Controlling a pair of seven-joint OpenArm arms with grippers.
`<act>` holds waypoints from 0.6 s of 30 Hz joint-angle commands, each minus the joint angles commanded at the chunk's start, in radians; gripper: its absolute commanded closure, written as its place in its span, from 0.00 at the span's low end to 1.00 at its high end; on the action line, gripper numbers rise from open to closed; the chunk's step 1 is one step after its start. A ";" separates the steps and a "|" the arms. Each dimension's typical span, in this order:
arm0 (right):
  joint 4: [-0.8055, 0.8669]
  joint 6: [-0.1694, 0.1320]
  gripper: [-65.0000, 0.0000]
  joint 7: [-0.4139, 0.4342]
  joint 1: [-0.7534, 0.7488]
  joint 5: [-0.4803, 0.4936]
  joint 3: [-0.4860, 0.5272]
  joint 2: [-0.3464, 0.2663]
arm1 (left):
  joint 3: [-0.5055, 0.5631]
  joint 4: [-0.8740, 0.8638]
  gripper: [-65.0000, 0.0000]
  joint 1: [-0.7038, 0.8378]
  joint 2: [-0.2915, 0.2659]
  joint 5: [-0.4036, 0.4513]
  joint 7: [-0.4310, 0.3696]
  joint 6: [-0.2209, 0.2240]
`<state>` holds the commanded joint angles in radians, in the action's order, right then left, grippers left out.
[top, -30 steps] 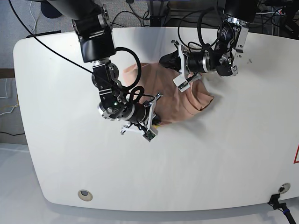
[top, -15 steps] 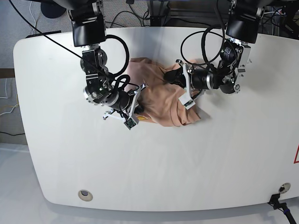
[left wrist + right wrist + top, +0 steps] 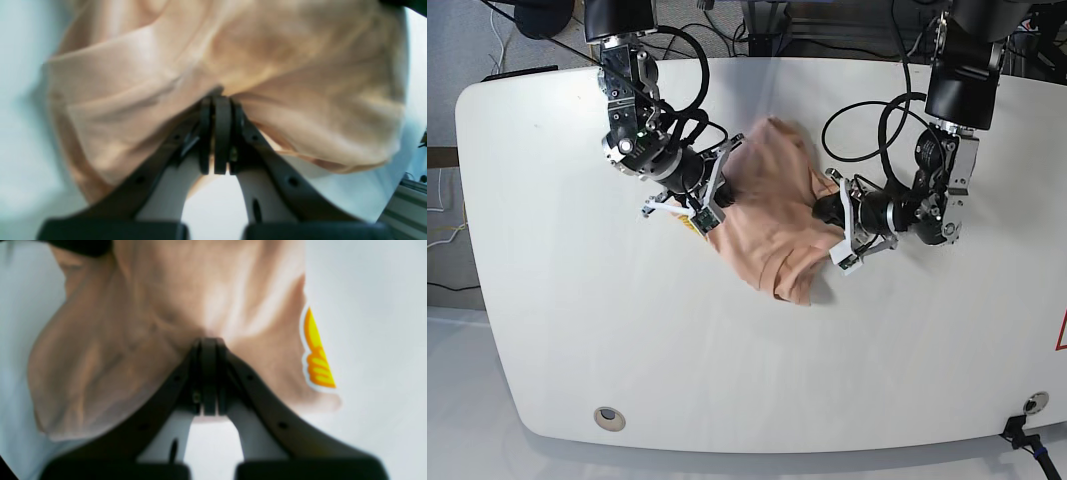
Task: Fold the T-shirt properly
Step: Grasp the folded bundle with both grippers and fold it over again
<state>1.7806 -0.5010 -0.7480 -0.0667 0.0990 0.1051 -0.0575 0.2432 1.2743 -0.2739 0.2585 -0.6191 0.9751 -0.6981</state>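
t-shirt [image 3: 772, 225] bunched, stretched between both grippers over far-centre tabletop [image 3: 557, 330]. left gripper [image 3: 217, 110] pinching cloth fold; right gripper [image 3: 206, 343] likewise, beside yellow print [image 3: 317, 356]. fabric light, limp, wrinkles easily; likely best held at hem or shoulder corners.

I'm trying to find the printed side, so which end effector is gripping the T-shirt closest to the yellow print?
The right end effector: its wrist view shows the yellow print on the T-shirt just beside its closed pinch. The left end effector's view shows only plain fabric.
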 joint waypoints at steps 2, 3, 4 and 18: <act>0.037 0.005 1.00 0.000 0.002 0.000 0.000 -0.002 | -0.002 0.008 1.00 -0.002 0.002 -0.002 0.000 0.000; 0.046 0.005 1.00 0.000 0.005 0.000 0.000 -0.002 | -0.011 0.026 1.00 -0.002 0.003 -0.005 0.000 0.000; 0.051 0.005 1.00 0.000 0.026 0.000 0.000 -0.002 | -0.029 0.057 1.00 0.008 0.011 -0.005 0.000 0.000; -0.284 -0.003 1.00 0.032 0.330 0.002 0.003 0.028 | -0.058 0.440 1.00 0.350 -0.041 -0.006 0.005 0.000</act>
<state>1.4968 -0.5040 -0.7158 0.2631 0.1005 0.1082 -0.0299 0.1849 1.7146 0.0760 0.2171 -0.6252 0.9797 -0.6981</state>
